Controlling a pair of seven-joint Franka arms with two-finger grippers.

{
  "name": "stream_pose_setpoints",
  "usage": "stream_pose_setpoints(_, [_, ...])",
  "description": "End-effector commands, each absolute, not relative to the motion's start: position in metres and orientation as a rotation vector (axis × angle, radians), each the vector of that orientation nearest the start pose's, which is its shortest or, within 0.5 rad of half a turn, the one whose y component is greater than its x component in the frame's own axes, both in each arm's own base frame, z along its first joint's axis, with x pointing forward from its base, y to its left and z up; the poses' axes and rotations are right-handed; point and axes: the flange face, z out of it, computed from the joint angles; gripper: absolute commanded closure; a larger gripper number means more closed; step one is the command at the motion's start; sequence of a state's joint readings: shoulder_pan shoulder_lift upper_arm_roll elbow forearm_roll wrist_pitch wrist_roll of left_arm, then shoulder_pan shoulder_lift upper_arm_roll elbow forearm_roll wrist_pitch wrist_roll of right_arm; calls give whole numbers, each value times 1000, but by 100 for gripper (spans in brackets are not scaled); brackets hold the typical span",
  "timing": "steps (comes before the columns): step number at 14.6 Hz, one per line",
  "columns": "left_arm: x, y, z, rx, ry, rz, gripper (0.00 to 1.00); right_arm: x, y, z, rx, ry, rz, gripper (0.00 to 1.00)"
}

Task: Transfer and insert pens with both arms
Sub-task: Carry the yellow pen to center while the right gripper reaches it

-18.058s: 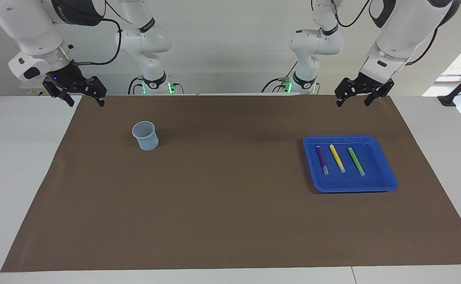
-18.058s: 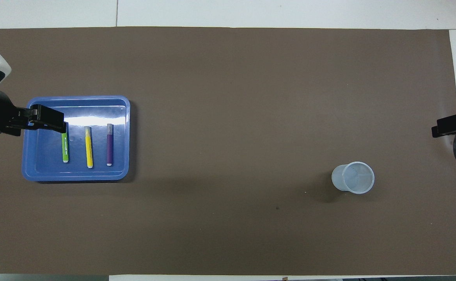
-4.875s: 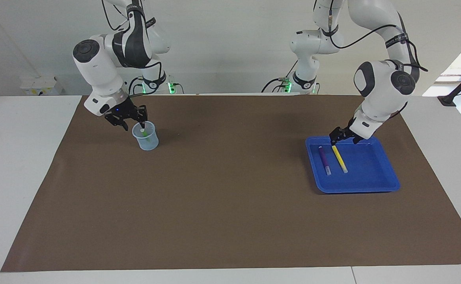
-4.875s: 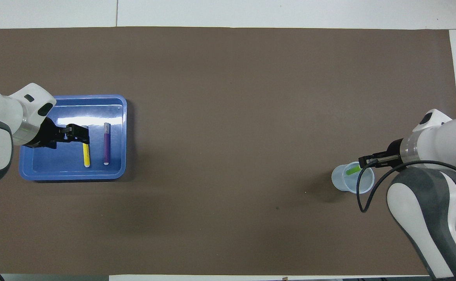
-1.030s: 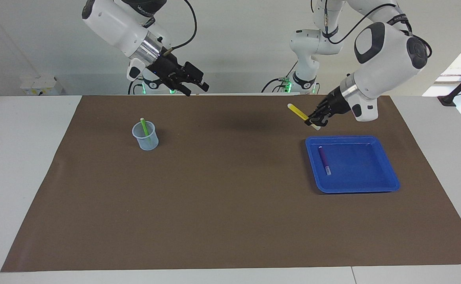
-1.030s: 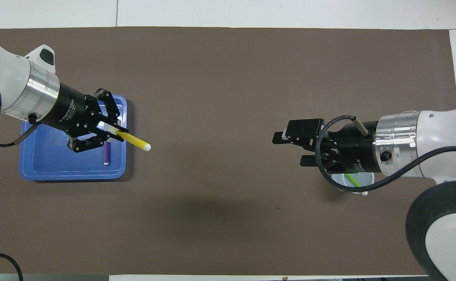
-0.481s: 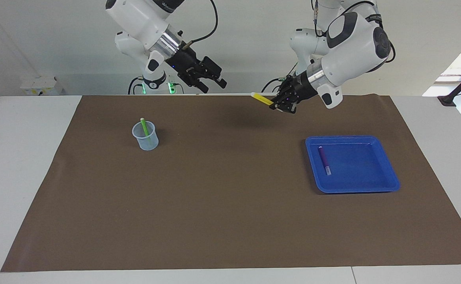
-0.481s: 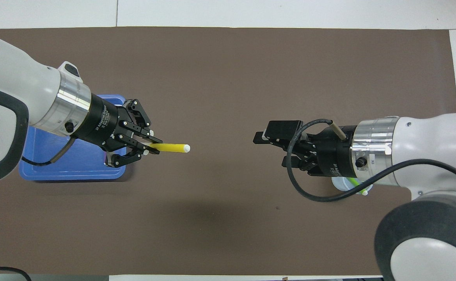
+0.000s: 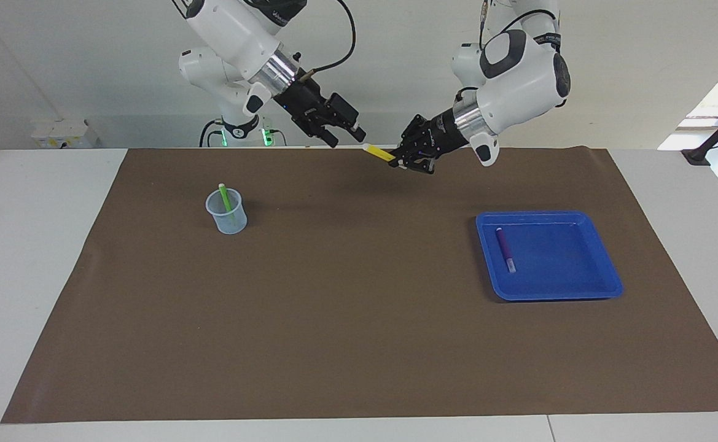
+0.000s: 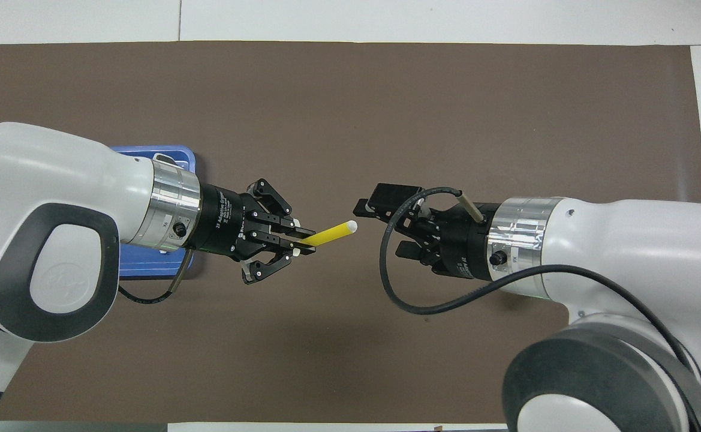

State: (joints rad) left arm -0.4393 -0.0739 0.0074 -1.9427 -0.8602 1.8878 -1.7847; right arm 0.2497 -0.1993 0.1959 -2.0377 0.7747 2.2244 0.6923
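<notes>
Yellow pen (image 9: 378,153) is up over the middle of the bench, pinched in the left pincer (image 9: 403,161), pale tip aimed at the right pincer (image 9: 346,136), which gapes wide just beside it. Handover time, I reckon: right needs to slide around the tip and clamp before left releases.

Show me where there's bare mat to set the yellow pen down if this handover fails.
The widest bare mat lies between the cup holding the green pen and the blue tray holding the purple pen, and everywhere farther from the robots. It is crowded only above the middle of the mat, where the left pincer, shut on the yellow pen, faces the open right pincer.
</notes>
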Motion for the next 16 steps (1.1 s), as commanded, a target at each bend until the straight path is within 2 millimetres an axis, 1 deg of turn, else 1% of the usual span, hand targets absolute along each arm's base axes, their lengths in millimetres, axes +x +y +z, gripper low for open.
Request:
stream_pose_setpoints(1, [461,-280,542,1711,1868,-1009,100,467,272,570,-2255,734,75,0])
stream_pose_setpoints(3, [456,-287,540,1721,1860,-1009,100,467,277,575,-2225,786,69,0])
stream_pose_setpoints(5, [457,-287,541,1714,1860,-1004,100,457,295,573,-2255,732,76,0])
stream_pose_setpoints(6, [457,-287,540,1715,1860,-1005,100,455,296,572,-2271,709,78,0])
stream_pose_setpoints(8, [457,-287,541,1714,1860,-1004,100,456,293,569,-2362,601,38,0])
stream_pose_setpoints(9, [457,-287,540,1714,1862,-1005,100,459,293,574,-2366,583,22,0])
stream_pose_setpoints(11, [457,-287,540,1715,1860,-1004,100,467,293,581,-2357,580,-4,8])
stream_pose_setpoints(13, [457,-288,541,1717,1858,-1004,100,470,293,580,-2349,587,-19,11])
stream_pose_setpoints(15, [457,-287,541,1715,1857,-1001,100,469,293,581,-2347,596,-12,12])
stream_pose_setpoints(16, [457,-287,541,1715,1859,-1003,100,469,293,581,-2349,594,-8,17])
